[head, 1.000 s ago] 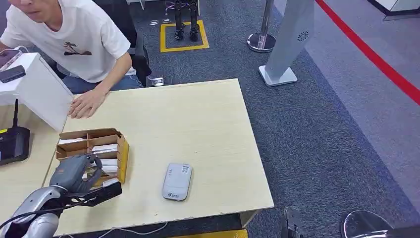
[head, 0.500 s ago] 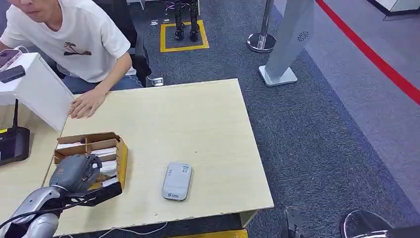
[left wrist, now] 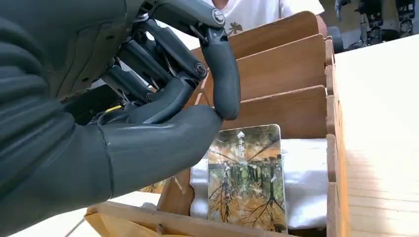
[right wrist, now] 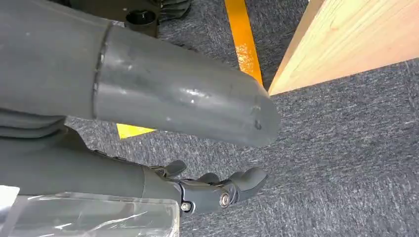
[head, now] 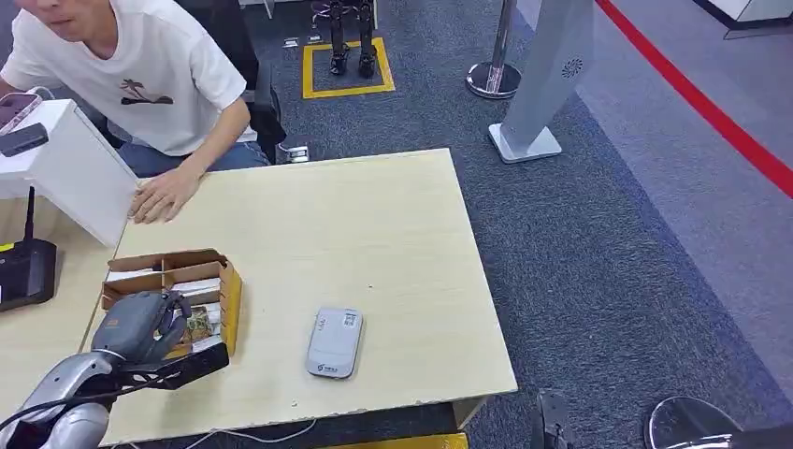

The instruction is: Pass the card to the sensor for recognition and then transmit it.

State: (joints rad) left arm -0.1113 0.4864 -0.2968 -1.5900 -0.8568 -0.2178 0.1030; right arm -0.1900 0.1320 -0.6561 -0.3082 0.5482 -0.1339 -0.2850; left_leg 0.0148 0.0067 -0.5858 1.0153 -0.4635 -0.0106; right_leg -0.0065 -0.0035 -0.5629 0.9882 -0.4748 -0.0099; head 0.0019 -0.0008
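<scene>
My left hand (left wrist: 148,128) hovers over the partitioned wooden card box (left wrist: 291,74), fingers curled, holding nothing; forest-print card (left wrist: 245,177) just below my fingertips (left wrist: 225,84); right hand (right wrist: 173,148) loosely apart, empty.

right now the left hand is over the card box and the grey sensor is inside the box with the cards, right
Not quite. The left hand is over the card box, but the grey sensor is not inside it: the head view shows it lying flat on the table, apart from the box, on its right. The left wrist view shows a card in the box.
</scene>
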